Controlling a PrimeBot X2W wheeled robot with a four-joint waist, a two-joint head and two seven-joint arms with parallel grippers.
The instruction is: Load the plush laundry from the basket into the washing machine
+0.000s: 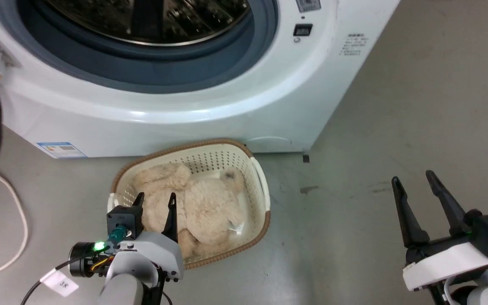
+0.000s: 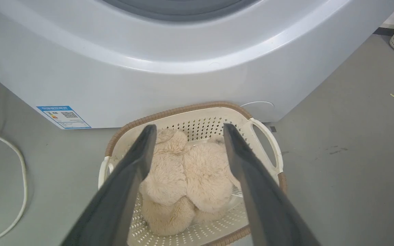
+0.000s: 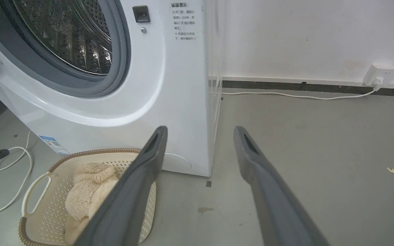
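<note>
The plush laundry (image 1: 210,207) lies in the basket (image 1: 210,159) mid-frame below the washing machine (image 1: 184,114), the left gripper (image 1: 156,197) gaping over it, the right gripper (image 1: 413,178) gaping at lower right.

**Bright, even light; soft shadows; wrist views bent at edges**

Head view: bright, diffuse light from above, no hard shadows on the floor (image 1: 396,106). White glare band along the washing machine (image 1: 163,114) front curve; small glints on the drum (image 1: 142,21) steel. On plush laundry (image 1: 201,207) fur detail soft, a bit washed out. Arm's green LED (image 1: 98,245) blooms.

Left wrist view: cooler, bluish cast, machine front looks grey. The left gripper (image 2: 189,127) fingers (image 2: 125,191) sit close to lens, blurred w/ smeared edges.

Right wrist view: wall (image 3: 303,34) v. bright, near blown out; right gripper (image 3: 200,128) fingers (image 3: 132,191) also soft.

Both wrist views: wide-angle bowing twd edges, straight lines curve.
</note>
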